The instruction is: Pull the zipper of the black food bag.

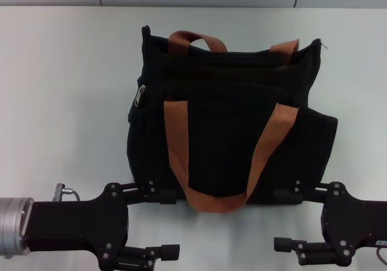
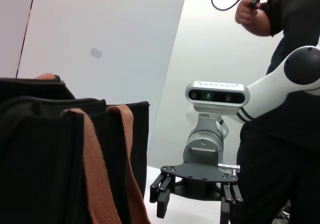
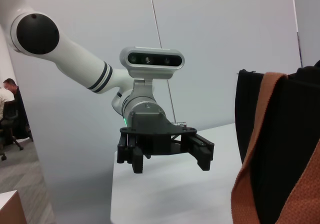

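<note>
**Both pincers spread at the near foot of the bag**

My left gripper (image 1: 158, 222) sits low at the near-left corner of the table (image 1: 60, 101), its two fingers spread wide, the farther finger (image 1: 151, 196) lying against the bottom edge of the black food bag (image 1: 230, 132). My right gripper (image 1: 289, 219) mirrors it at the near-right corner, fingers likewise spread, the farther one at the bag's base; neither pinches anything. Seen from the right wrist, my left gripper (image 3: 165, 156) hangs parted above the tabletop beside the bag (image 3: 260, 134); from the left wrist, my right gripper (image 2: 195, 201) shows the same. The bag stands centred between them, one orange strap (image 1: 208, 162) looped down its front. The zipper (image 1: 140, 95) pull lies at the upper left of the bag, well apart from both grippers.
</note>
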Action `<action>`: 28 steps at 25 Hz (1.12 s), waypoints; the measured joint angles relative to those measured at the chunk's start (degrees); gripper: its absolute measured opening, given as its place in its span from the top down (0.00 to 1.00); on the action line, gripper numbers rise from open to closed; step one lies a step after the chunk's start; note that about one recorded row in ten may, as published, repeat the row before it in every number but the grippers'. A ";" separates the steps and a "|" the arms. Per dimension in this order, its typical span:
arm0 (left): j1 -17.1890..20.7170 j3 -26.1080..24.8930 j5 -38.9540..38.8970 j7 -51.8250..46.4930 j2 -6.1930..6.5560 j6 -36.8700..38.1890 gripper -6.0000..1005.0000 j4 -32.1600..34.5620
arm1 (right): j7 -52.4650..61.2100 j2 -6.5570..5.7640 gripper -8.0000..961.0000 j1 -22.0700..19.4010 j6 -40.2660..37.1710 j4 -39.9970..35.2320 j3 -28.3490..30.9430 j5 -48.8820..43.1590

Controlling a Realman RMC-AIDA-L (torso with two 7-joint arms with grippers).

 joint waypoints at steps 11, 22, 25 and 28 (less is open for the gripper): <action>0.00 0.00 0.00 0.03 0.00 -0.05 0.17 0.00 | -0.04 0.00 0.22 0.00 0.07 0.00 0.20 0.14; -0.36 -3.10 -0.62 1.86 -0.80 2.40 0.17 0.01 | -0.06 0.04 0.22 0.04 1.60 0.02 0.11 0.19; -0.64 -7.77 -1.35 5.12 -1.87 5.74 0.17 -0.07 | -0.06 0.08 0.22 0.17 1.75 0.42 0.02 0.22; -1.67 -9.75 -13.92 10.26 -2.25 7.54 0.17 -4.56 | -0.06 0.09 0.22 0.26 1.77 0.75 0.26 0.22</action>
